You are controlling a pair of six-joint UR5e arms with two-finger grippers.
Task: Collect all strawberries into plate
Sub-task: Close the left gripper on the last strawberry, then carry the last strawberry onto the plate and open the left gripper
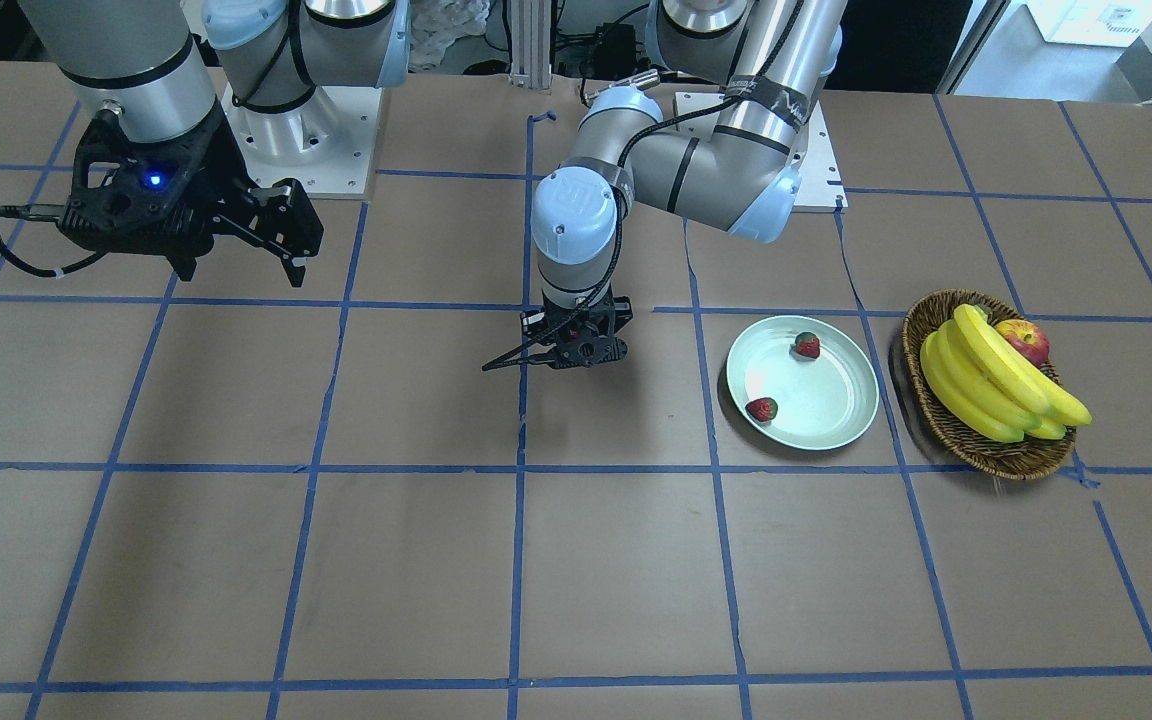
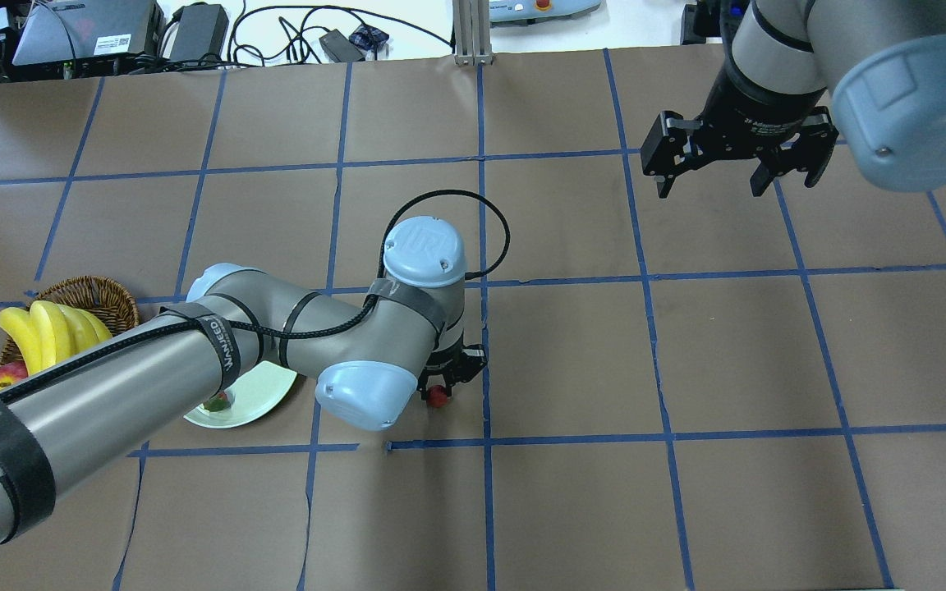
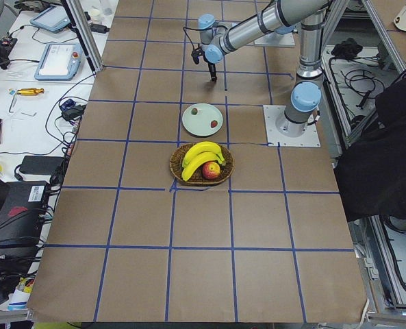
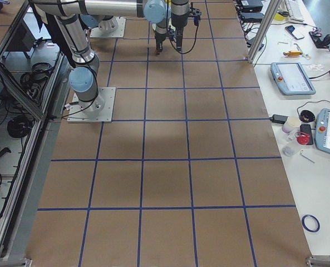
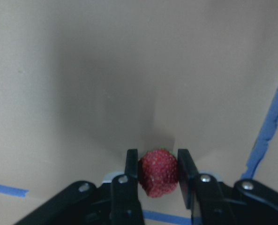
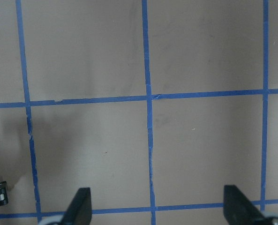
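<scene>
The left fingers point(image 5: 131, 164) grip a strawberry point(image 5: 158, 172), off toward 9 o'clock from the plate point(image 1: 836, 425) in the front view. The plate holds one strawberry point(image 1: 807, 346) at 12 and another strawberry point(image 1: 762, 408) near 9. The right fingers point(image 6: 80, 206) hang spread, empty.

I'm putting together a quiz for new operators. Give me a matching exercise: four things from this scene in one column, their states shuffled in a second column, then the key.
Column 1
1. left gripper
2. right gripper
3. plate
4. basket

Column 2
A. holds bananas and an apple
B. open, with nothing between its fingers
C. shut on a strawberry
D. holds two strawberries

Pairs: 1-C, 2-B, 3-D, 4-A
</scene>
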